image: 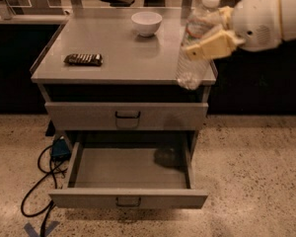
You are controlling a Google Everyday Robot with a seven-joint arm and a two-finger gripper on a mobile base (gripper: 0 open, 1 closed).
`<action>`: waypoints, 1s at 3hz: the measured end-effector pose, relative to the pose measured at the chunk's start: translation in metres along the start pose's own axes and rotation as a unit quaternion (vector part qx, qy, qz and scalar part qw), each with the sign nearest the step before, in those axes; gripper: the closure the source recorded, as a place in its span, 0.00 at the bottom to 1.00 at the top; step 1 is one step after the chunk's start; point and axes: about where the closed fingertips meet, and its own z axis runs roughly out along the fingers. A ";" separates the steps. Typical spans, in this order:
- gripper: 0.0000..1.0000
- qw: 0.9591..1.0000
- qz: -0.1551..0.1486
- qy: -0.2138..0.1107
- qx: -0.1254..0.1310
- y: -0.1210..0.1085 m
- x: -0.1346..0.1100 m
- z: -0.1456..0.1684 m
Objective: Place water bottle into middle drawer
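My gripper [207,38] comes in from the upper right and is shut on the water bottle [195,48], a clear ribbed bottle with a white cap. It holds the bottle tilted in the air over the cabinet top's front right corner. The middle drawer [130,174] is pulled open below and is empty, with a dark shadow on its floor at the right. Its small dark handle [128,201] faces front. The matching drawer above [126,116] is closed.
A white bowl [146,22] stands at the back of the grey cabinet top [113,58]. A dark flat snack pack [83,59] lies at its left. Black cables and a blue plug [59,149] lie on the speckled floor to the cabinet's left.
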 end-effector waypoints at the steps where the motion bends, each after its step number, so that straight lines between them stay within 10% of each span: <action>1: 1.00 0.999 0.040 0.015 0.000 0.022 0.038 -0.014; 3: 1.00 0.999 0.036 0.026 -0.007 0.030 0.038 -0.005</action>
